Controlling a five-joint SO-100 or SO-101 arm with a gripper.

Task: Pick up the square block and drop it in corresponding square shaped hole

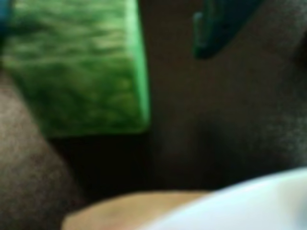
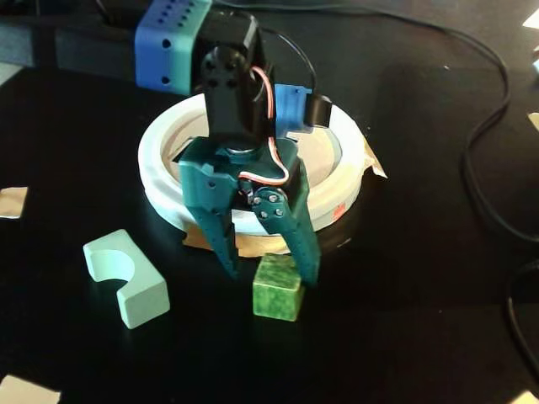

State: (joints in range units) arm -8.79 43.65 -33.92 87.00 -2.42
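In the fixed view, a pale notched block lies on the black bench at the left. The hand reaches down, its 2 fingers spread wide and holding nothing. The green square block sits on the bench by the right finger. Behind is the round board with its white rim; its square hole is hidden.

The wrist view is blurry; the square block fills its left.

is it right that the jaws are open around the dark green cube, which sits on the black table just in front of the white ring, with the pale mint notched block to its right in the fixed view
Not quite. The fixed view shows the pale mint notched block to the left of the dark green cube, not its right. The rest stands: the gripper has its jaws open around the cube, on the black table just in front of the white ring.
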